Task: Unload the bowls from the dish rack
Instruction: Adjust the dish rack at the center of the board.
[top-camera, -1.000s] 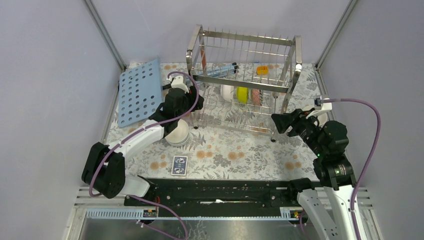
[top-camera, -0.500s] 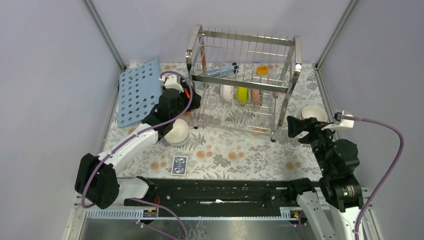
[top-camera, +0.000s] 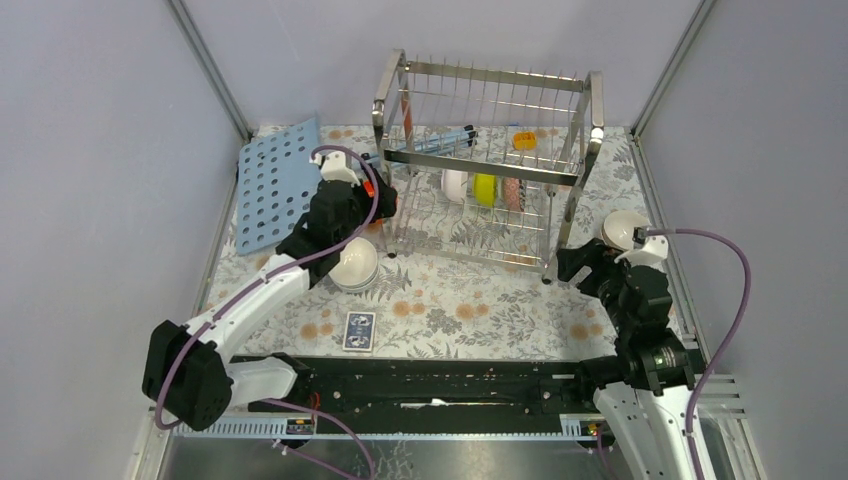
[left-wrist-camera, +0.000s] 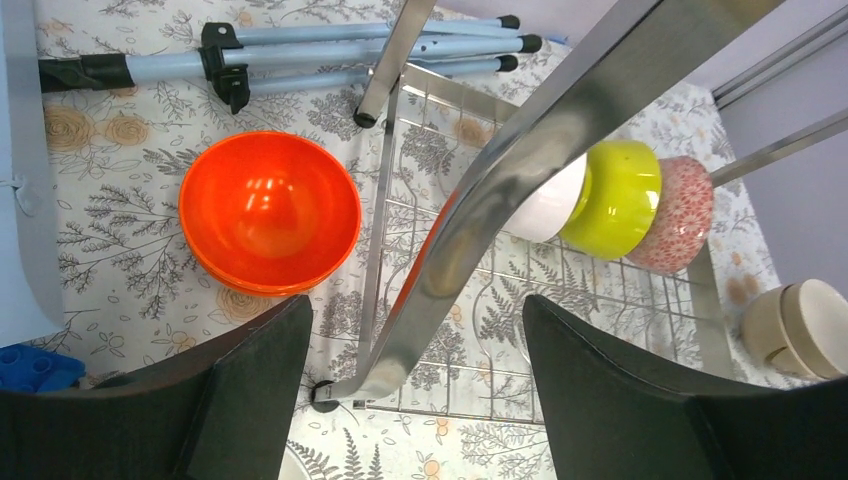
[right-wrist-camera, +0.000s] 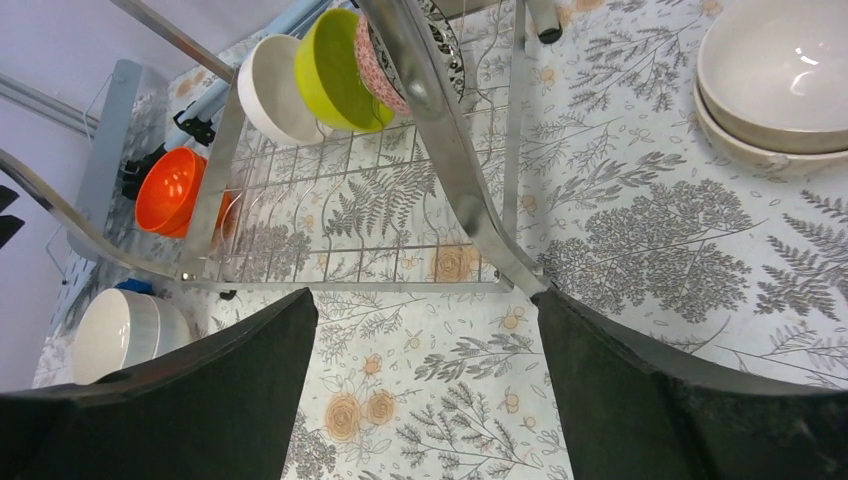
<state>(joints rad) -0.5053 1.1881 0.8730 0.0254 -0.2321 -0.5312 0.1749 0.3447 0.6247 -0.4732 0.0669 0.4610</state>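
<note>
The shiny two-tier wire dish rack (top-camera: 485, 160) holds white, lime and red-patterned bowls (top-camera: 484, 188) on edge, while the left gripper (left-wrist-camera: 415, 300) and right gripper (right-wrist-camera: 425, 295) gape wide, gripping nothing.

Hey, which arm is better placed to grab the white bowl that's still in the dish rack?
Left. The left hand, open, sits at the dish rack's left end, nearest the white bowl. The right hand is at the right front corner, with the green bowl and patterned bowl between.

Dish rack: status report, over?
Left gripper, right gripper open, empty. Shiny steel-wire dish rack holds white bowl, lime-green bowl, red-patterned bowl. Frame tube before left gripper.
</note>
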